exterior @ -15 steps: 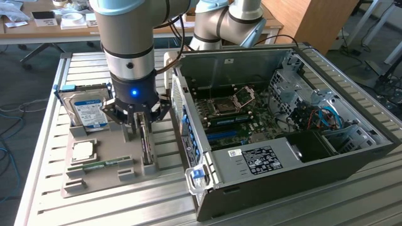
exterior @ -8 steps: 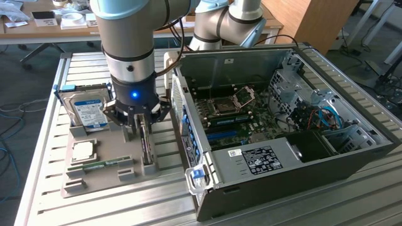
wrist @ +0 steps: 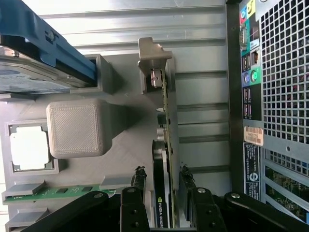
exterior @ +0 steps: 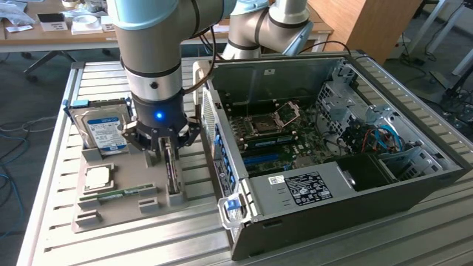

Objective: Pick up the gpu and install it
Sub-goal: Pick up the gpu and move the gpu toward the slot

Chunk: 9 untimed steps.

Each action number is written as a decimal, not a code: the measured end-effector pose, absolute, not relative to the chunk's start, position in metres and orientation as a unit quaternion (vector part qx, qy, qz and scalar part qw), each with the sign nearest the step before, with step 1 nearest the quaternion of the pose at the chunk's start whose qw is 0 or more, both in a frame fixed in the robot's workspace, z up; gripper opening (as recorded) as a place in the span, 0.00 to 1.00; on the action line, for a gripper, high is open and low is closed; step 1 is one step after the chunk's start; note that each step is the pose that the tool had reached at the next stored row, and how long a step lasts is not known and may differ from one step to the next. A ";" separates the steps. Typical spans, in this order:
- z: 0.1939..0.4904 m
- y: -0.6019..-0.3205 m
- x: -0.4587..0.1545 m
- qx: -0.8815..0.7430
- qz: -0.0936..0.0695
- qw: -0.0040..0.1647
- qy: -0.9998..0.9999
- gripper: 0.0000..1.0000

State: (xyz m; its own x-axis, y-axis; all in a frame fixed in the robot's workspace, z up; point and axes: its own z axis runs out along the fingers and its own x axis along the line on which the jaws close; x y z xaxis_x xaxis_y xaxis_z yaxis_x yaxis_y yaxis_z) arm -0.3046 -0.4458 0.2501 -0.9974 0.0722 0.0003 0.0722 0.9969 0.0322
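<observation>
In the exterior view, the pale-blue and silver robot arm (exterior: 152, 55) reaches straight down over a grey matte plastic parts tray (exterior: 111, 213) lying on a ribbed aluminium table (exterior: 369, 249). Its black gripper (exterior: 166, 158) hangs with its fingers open to either side of the gpu (exterior: 173, 177), a thin dark card standing on edge in a tray slot. On the tray, to the exterior view's left of the card, are a boxy hard drive with a blue-and-white label (exterior: 103, 130), a square silver processor chip (exterior: 97, 177) and a narrow green RAM stick (exterior: 118, 194). To the exterior view's right stands an open dark sheet-metal computer case (exterior: 333, 221) with its motherboard exposed.

In the wrist view, the gpu (wrist: 166, 121) is seen edge-on, with one black face, one green circuit-board face and a pale bent metal bracket at the far end. The gripper (wrist: 162, 175) straddles it, and its black fingers (wrist: 140, 176) sit close beside each face with slim gaps. A rounded grey block with fine printed ridges (wrist: 77, 128) rises from the tray (wrist: 120, 159). The case's perforated rear grille (wrist: 285, 72) stands alongside.
</observation>
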 end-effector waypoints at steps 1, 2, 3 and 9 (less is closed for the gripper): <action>0.249 -0.446 -0.305 0.036 0.016 0.000 0.999 0.42; 0.248 -0.446 -0.305 0.036 0.016 0.000 0.999 0.42; 0.247 -0.446 -0.305 0.036 0.016 0.000 0.999 0.42; 0.245 -0.446 -0.305 0.036 0.016 0.000 0.999 0.42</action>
